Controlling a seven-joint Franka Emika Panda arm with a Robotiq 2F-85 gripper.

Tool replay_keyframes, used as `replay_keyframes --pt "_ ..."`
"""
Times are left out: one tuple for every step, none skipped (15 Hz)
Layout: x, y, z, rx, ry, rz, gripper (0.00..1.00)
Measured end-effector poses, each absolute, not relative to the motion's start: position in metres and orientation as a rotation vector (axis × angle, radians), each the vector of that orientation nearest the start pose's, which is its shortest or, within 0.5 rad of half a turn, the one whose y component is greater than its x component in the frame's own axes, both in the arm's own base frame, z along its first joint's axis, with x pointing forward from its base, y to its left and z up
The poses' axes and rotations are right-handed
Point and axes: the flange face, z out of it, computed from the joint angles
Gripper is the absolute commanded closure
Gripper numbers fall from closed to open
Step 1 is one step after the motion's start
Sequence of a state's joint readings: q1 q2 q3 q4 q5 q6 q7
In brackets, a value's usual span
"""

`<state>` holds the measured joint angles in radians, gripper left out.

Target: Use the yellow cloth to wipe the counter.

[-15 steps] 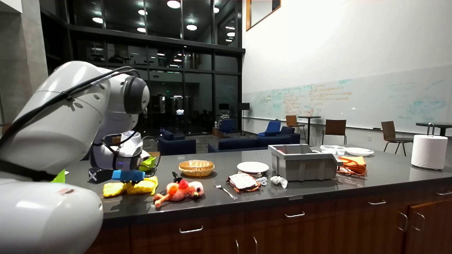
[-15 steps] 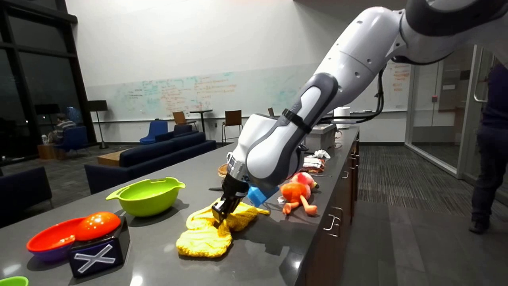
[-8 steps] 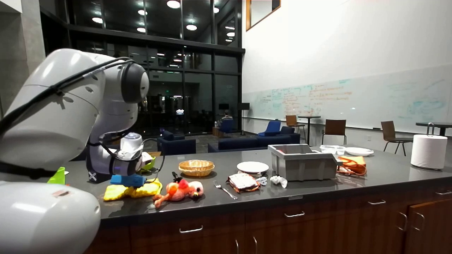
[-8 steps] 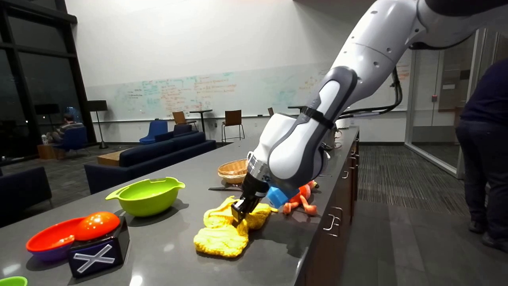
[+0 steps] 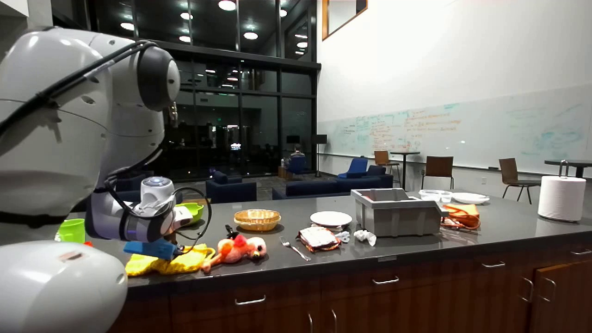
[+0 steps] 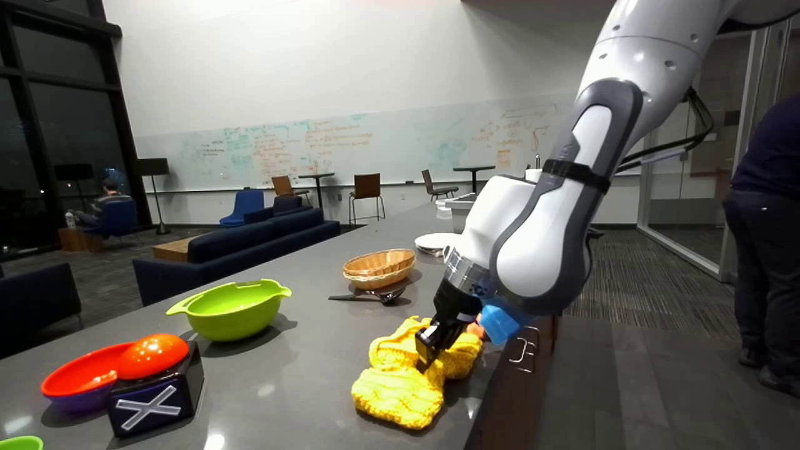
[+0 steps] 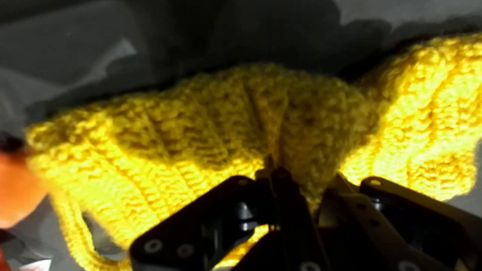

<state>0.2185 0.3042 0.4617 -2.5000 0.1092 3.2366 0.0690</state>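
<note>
1. Lying bunched on the bench (image 6: 300,387), near the edge above the cabinets (image 5: 384,305), the yellow cloth (image 6: 400,397) sits directly below the pincer (image 7: 307,175), its long axis running roughly along that edge.
2. Around the cloth's middle the pincer is clamped on a gathered fold; creases fan from the grip, and 2 loose ends spread to either side.
3. Just beside the cloth's looped end lies the pink-and-orange plush toy (image 5: 245,252); whether they touch I cannot tell.
4. On the cloth's side away from the cabinets stands the lime-green bowl (image 6: 234,312), well apart; the black utensil (image 6: 390,297) lies nearer the cloth than the wicker basket (image 6: 375,279) does.
5. Wiping seems in hand, by my judgement. With 1 arm (image 6: 544,256), the next stroke turns on direction: along the cloth's long axis past the loop would probably shove the toy, while a stroke toward the cabinets could drag fabric over the edge. Heading from the cloth toward the bowl looks safer.
</note>
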Motion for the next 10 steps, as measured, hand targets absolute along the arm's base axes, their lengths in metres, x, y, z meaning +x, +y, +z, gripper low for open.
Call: replay_keyframes --pt "0.389 0.310 0.230 -2.733 -0.614 -0.519 0.98" --pt "0.383 0.307 0.230 -2.740 -0.606 -0.512 0.98" --pt "0.378 0.305 0.230 -2.744 -0.607 -0.507 0.98" --pt "0.376 0.304 0.231 -2.745 -0.609 -0.505 0.98" --pt "0.376 0.304 0.231 -2.745 -0.609 -0.504 0.98" --pt "0.376 0.305 0.231 -2.744 -0.612 -0.504 0.98" --pt "0.377 0.305 0.231 -2.743 -0.616 -0.504 0.98" --pt "0.379 0.305 0.231 -2.742 -0.620 -0.504 0.98" --pt "0.381 0.305 0.231 -2.742 -0.624 -0.504 0.98" --pt "0.384 0.304 0.231 -2.743 -0.629 -0.502 0.98"
